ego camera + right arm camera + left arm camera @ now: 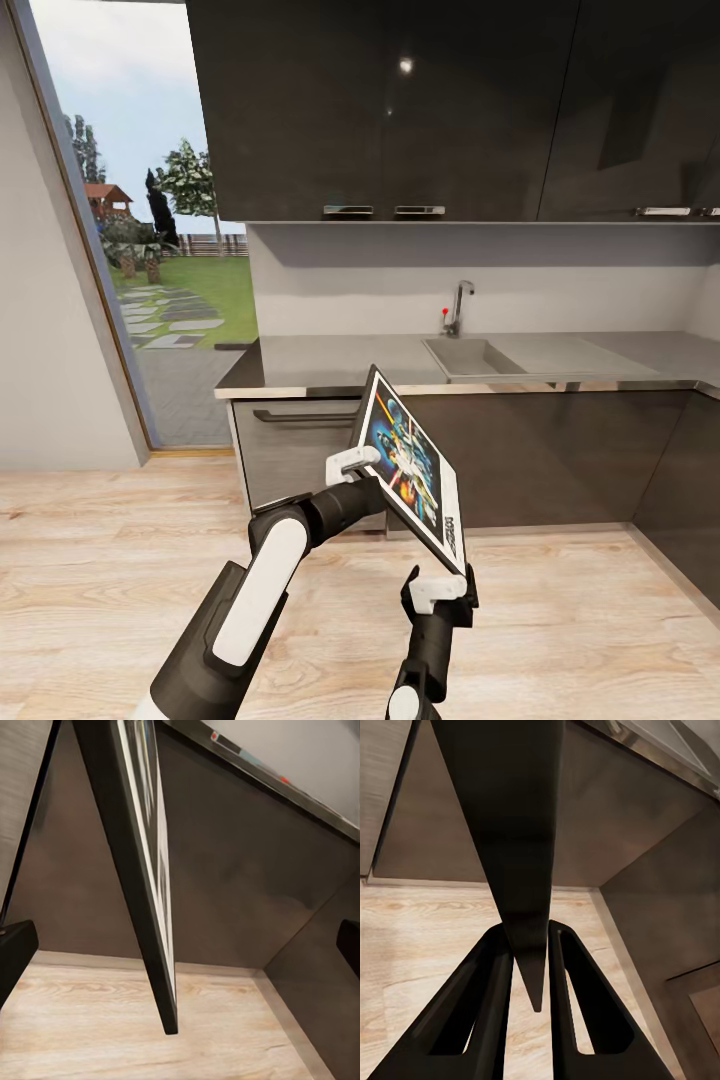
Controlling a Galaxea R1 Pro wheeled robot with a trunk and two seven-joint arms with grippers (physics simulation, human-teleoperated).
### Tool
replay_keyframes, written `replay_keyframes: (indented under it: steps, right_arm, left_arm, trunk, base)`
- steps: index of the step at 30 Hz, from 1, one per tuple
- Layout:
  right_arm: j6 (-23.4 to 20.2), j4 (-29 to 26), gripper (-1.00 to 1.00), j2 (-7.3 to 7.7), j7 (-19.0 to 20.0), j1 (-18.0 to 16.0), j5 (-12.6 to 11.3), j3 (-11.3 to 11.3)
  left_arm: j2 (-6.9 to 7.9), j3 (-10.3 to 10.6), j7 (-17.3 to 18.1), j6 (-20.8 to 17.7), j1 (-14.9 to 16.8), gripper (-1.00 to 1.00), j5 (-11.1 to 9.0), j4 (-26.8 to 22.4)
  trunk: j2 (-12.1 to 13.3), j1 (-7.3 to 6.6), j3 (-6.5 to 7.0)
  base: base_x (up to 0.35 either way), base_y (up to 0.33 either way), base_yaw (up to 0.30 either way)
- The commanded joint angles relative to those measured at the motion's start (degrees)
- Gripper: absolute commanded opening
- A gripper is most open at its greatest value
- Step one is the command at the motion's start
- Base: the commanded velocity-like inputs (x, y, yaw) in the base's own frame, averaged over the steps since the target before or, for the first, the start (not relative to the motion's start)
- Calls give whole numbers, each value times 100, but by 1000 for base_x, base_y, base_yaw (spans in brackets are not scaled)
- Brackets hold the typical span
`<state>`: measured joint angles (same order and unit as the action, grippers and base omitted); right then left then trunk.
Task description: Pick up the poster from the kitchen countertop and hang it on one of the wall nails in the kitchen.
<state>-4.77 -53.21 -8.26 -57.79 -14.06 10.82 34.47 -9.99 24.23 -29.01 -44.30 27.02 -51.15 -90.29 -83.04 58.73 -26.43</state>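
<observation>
The carrying step was in hand: the left pincer (352,463) was clamped on the flat black-framed poster (412,468), off the light-grey bench (340,360). The right pincer (440,587), fingers wide apart, stood at its lower corner. Next, a wall nail must be found.

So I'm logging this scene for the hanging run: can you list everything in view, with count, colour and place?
poster: one, black frame, blue artwork, tilted, held in front of the counter
countertop: one, light grey, over dark cabinets
sink: one, grey, set in the countertop
tap: one, chrome, behind the sink
upper cabinets: dark glossy row above the countertop
floor: pale wood
window: one, at left, garden outside
left gripper: white and black, shut on the poster's left edge
right gripper: open beside the poster's lower corner
</observation>
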Motion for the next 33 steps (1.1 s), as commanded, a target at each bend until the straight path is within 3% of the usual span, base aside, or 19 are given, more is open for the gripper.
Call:
replay_keyframes:
  steps: [1,33]
  right_arm:
    - [-50,2,100,0,-24,-6,26,7]
    - [-44,275,100,0,51,-75,32,13]
  left_arm:
    - [-1,2,-60,-9,5,-100,-53,-6]
    - [-1,2,-61,-9,5,-100,-61,-6]
  trunk:
    - [-4,0,-6]
    - [-4,0,-6]
  base:
    - [0,0,0]
    - [0,0,0]
